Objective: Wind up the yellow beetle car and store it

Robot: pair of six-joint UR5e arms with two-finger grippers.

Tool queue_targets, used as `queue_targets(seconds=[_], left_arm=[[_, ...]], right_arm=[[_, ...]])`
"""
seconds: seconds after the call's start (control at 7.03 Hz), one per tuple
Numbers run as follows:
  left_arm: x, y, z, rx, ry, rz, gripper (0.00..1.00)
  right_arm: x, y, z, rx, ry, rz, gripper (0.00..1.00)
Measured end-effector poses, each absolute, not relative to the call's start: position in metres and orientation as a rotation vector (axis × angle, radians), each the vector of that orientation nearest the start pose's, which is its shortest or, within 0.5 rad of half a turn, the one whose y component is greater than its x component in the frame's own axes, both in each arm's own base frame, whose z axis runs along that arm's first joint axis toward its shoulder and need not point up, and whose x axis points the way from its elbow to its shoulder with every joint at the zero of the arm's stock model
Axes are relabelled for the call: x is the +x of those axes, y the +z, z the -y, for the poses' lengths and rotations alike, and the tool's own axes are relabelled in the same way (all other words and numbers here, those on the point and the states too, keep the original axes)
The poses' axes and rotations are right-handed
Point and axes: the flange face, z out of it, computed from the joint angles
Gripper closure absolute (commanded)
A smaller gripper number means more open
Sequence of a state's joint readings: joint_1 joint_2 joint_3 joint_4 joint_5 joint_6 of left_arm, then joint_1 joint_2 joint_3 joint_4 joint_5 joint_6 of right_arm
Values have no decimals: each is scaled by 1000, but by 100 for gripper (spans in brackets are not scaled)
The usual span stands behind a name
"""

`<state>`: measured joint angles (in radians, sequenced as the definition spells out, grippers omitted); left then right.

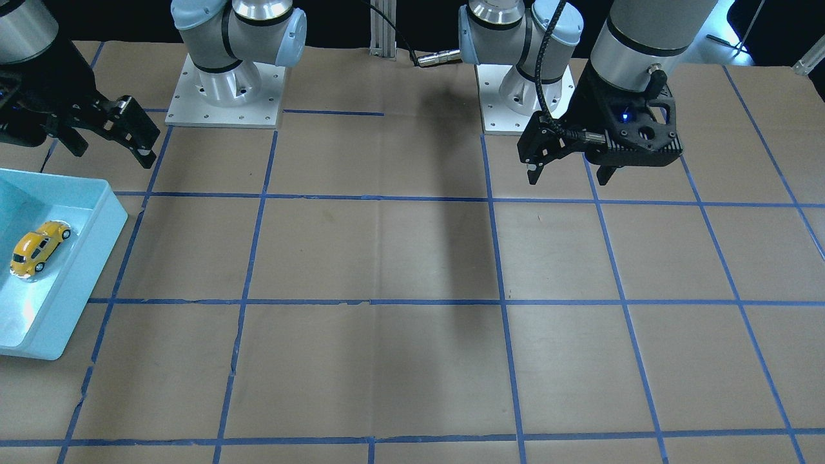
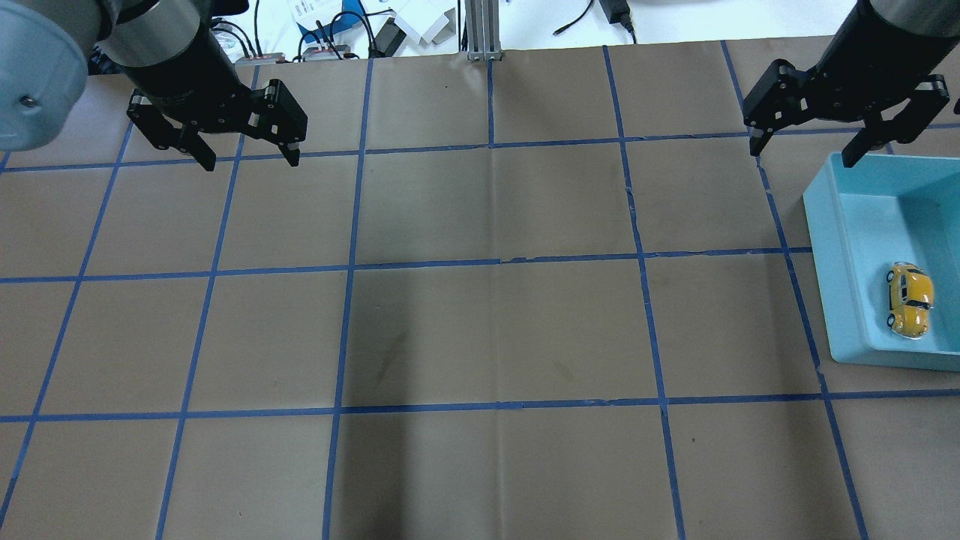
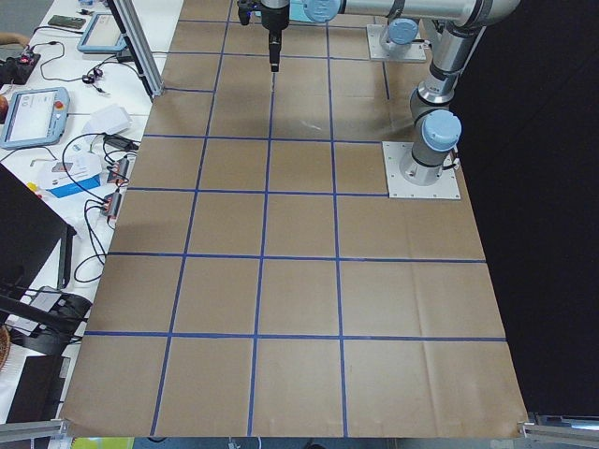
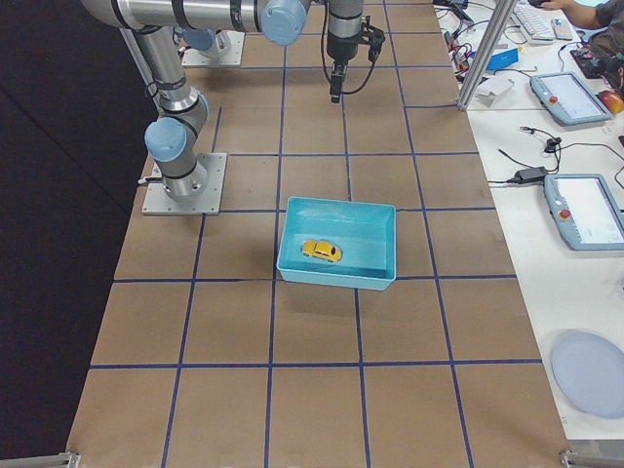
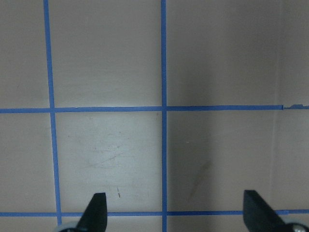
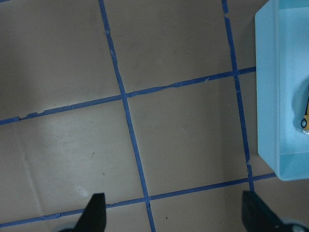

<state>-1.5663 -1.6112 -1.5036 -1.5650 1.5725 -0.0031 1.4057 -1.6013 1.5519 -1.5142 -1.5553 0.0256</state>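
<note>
The yellow beetle car (image 2: 910,299) rests on its wheels inside a light blue bin (image 2: 821,262) at the table's right end, also seen in the front view as car (image 1: 40,248) in bin (image 1: 97,270). My right gripper (image 2: 802,156) hangs open and empty above the table just beyond the bin's far corner, well apart from the car. Its wrist view shows the bin (image 6: 270,96) at the right edge with a sliver of the car (image 6: 305,118). Over the table's far left, my left gripper (image 2: 250,161) is open and empty above bare paper.
Brown paper with a blue tape grid (image 2: 495,262) covers the table. Both arm bases (image 1: 225,96) (image 1: 525,96) stand on the robot's side. A side bench beyond the table carries tablets (image 4: 585,210) and cables.
</note>
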Motion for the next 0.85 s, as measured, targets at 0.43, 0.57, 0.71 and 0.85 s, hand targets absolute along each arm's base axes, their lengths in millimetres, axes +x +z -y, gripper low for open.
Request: queue_targets(seconds=[0.43, 0.57, 0.71, 0.85], left_arm=[[-131, 501, 513, -12, -48, -3139, 0], [-131, 501, 512, -12, -48, -3139, 0], [-131, 501, 512, -11, -47, -3140, 0], [-131, 502, 511, -12, -48, -3140, 0]], right_arm=[[102, 496, 486, 276, 38, -3151, 0], [105, 494, 486, 277, 41, -3157, 0], [106, 494, 486, 278, 41, -3158, 0], [107, 494, 486, 278, 42, -3157, 0]])
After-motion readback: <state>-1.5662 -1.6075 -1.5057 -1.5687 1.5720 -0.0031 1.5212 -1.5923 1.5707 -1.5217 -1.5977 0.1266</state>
